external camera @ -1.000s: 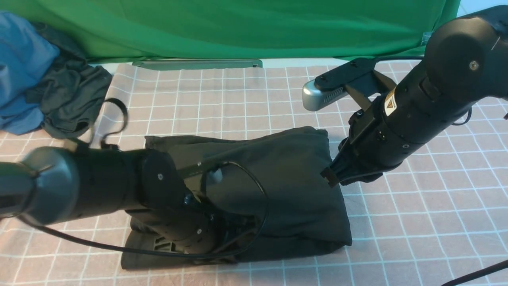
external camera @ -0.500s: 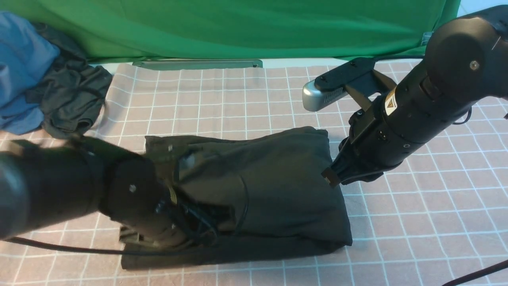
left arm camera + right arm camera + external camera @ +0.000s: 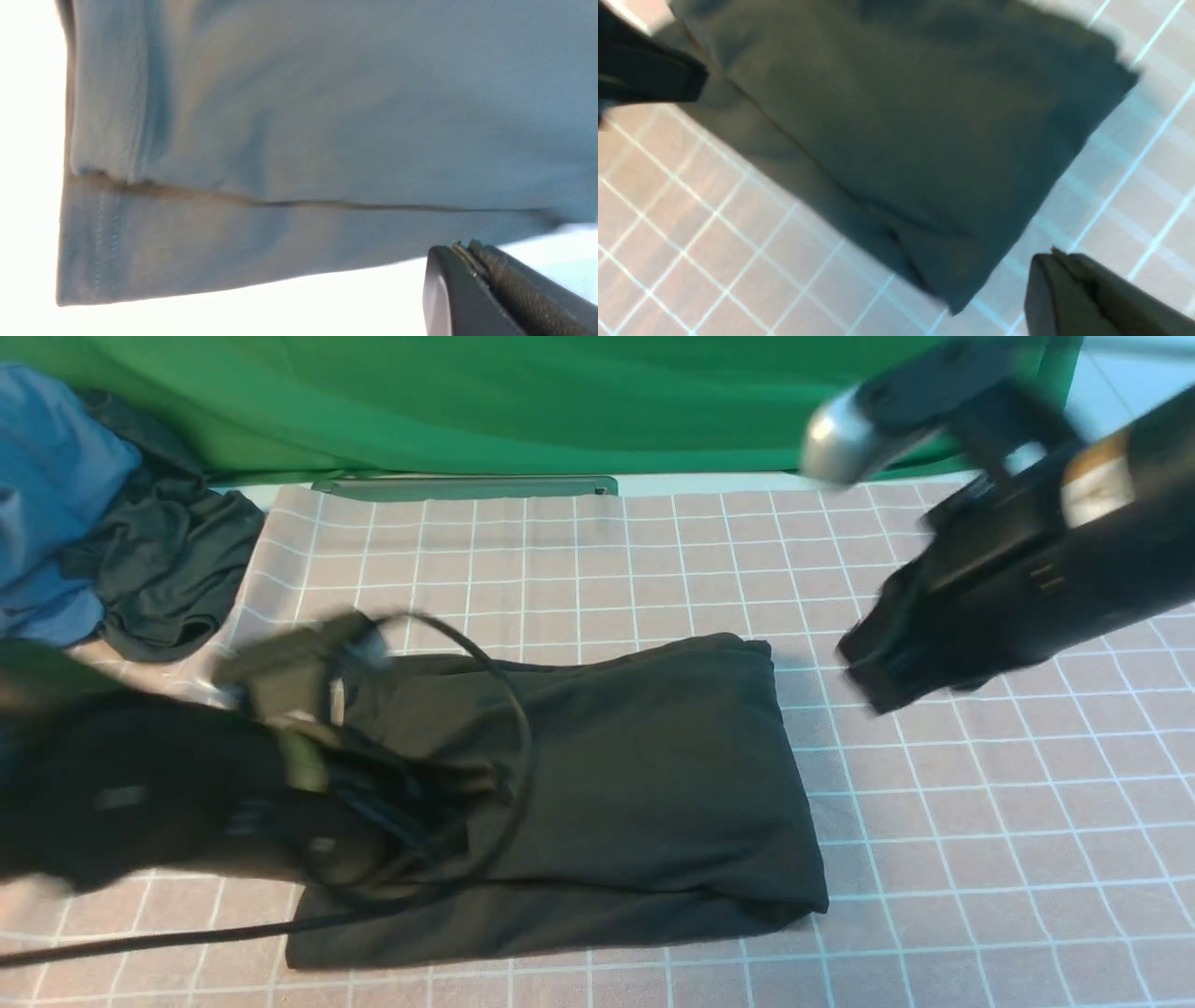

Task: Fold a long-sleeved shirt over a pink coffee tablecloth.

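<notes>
The long-sleeved shirt (image 3: pixel 635 784) lies folded into a black rectangle in the middle of the pink coffee tablecloth (image 3: pixel 980 821); its print and neck label are hidden. My left arm (image 3: pixel 168 793) is a blur over the shirt's left end. In the left wrist view the left gripper (image 3: pixel 460 247) is shut and empty, just off the shirt's folded edge (image 3: pixel 280 140). My right gripper (image 3: pixel 873 686) hangs blurred above the cloth, up and to the right of the shirt. In the right wrist view the right gripper (image 3: pixel 1057 256) is shut, clear of the shirt's corner (image 3: pixel 901 116).
A blue garment (image 3: pixel 47 495) and a smaller dark grey garment (image 3: pixel 159 569) are piled at the far left. A bright green cloth (image 3: pixel 560 392) hangs along the back, with a grey-green bar (image 3: pixel 462 485) below it. A black cable loop (image 3: pixel 523 728) from the left arm arcs over the shirt.
The right arm has lifted up and to the right, off the shirt's right edge. The left arm has swung back to the left, uncovering more of the shirt. The shirt stays folded.
</notes>
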